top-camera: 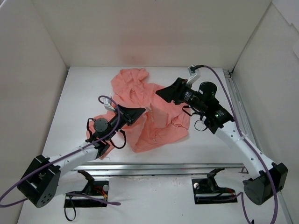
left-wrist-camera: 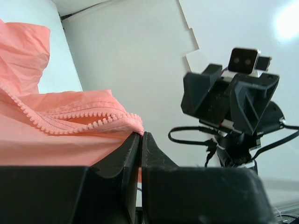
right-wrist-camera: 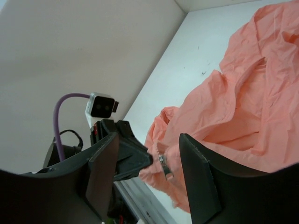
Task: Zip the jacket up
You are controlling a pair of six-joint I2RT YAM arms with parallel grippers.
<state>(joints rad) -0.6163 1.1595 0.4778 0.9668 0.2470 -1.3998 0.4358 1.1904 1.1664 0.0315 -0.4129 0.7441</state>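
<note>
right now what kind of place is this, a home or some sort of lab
Most likely a robot test cell in a lab, not a home. Plain white walls box in a white table, a left arm and a right arm stand at its near edge, and the only work item is a pink jacket.

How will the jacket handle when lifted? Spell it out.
Probably floppy: the jacket lies crumpled in deep wrinkles. Likely light: thin fabric folds over the shut left pincer. The zip edge may sag and twist when pulled.
</note>
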